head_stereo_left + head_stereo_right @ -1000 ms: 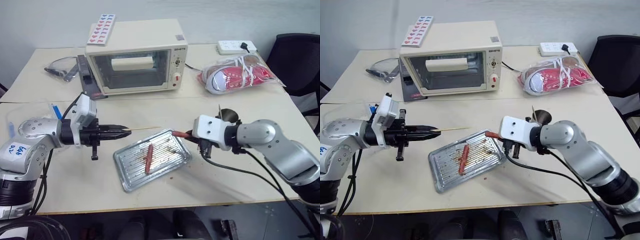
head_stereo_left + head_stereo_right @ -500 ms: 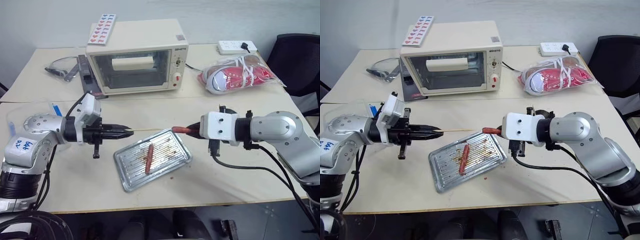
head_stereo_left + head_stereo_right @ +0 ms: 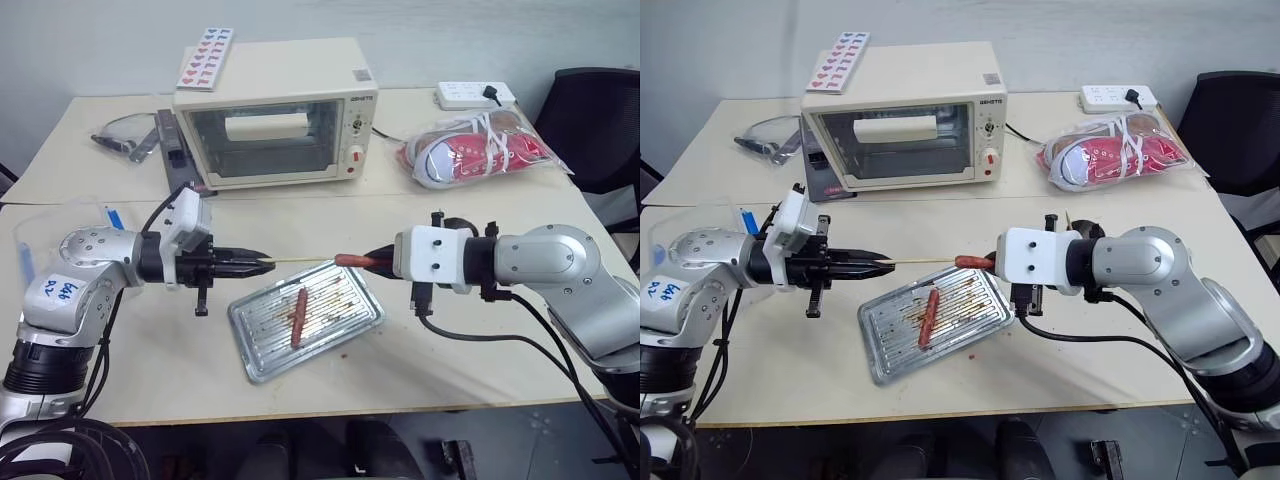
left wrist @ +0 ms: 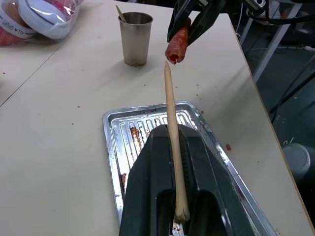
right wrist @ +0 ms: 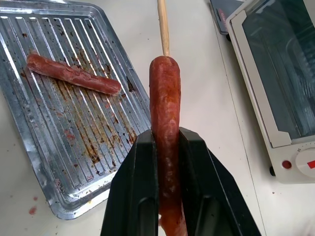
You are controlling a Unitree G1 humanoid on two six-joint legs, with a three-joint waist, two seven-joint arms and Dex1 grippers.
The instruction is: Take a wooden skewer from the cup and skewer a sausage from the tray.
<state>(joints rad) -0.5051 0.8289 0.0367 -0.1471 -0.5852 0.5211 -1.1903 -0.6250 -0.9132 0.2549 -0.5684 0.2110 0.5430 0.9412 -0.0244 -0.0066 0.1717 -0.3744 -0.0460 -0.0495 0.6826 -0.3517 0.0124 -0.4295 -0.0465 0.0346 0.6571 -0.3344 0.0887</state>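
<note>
Above the tray [image 3: 262,352], left gripper [image 3: 262,265] pinching wooden skewer [image 3: 300,260] — tip meeting sausage [image 3: 352,261], clamped by right gripper [image 3: 378,262].

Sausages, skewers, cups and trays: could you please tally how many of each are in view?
Sausages: 2 (one in the right tool, one on the tray)
Skewers: 2 (held, in the cup)
Cups: 1
Trays: 1
Total: 6

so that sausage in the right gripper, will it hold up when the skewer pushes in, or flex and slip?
The sausage, pinched in the right gripper, already bows slightly, so it will probably flex under an end-on push. Its glossy skin looks slick; it may slide back between the fingers. The wooden skewer looks straight and stiff, though thin enough to skate off-centre.
</note>
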